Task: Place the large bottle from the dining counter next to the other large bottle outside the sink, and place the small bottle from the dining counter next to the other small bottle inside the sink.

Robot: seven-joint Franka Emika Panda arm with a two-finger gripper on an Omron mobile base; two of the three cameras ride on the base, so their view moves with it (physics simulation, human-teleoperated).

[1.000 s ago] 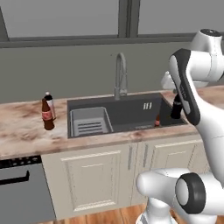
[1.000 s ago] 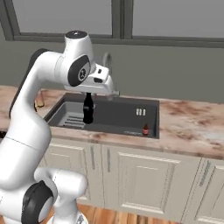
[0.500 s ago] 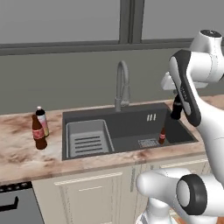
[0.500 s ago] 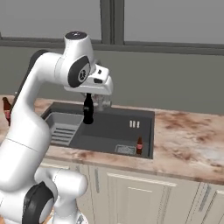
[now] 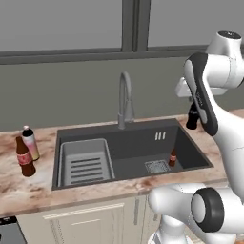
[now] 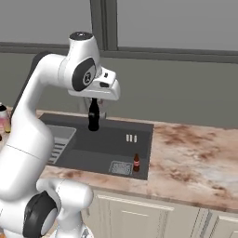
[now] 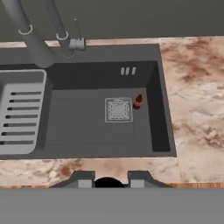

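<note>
I've got the gripper (image 6: 94,103) up high in front of the sink (image 6: 76,155), fingers clamped on the neck of the small black bottle (image 6: 93,117), which hangs upright below the hand, clear of the basin and well above its floor. In the left base view the same bottle (image 5: 192,118) sits behind the forearm, roughly in line with the sink's back right corner. From the hand cam I'm looking down into the basin: drain grate (image 7: 118,109) about centre, and the other small bottle (image 7: 138,101), brownish w/ a red band, standing just right of the grate near the right wall. The top of the held bottle shows as a dark round shape between the 2 fingertips (image 7: 83,179) at the bottom of that view. Ribbed grey tray (image 5: 85,162) fills the left part of the sink; faucet (image 5: 125,100) rises from the back rim. On the countertop (image 6: 195,158) left of the sink, 2 large bottles stand close together: the brown red-labelled bottle (image 5: 24,157) in front, the pinkish white-capped bottle (image 5: 30,142) just behind and to its right. Can't tell if those 2 touch. Counter right of the sink is mottled reddish-brown stone.
</note>
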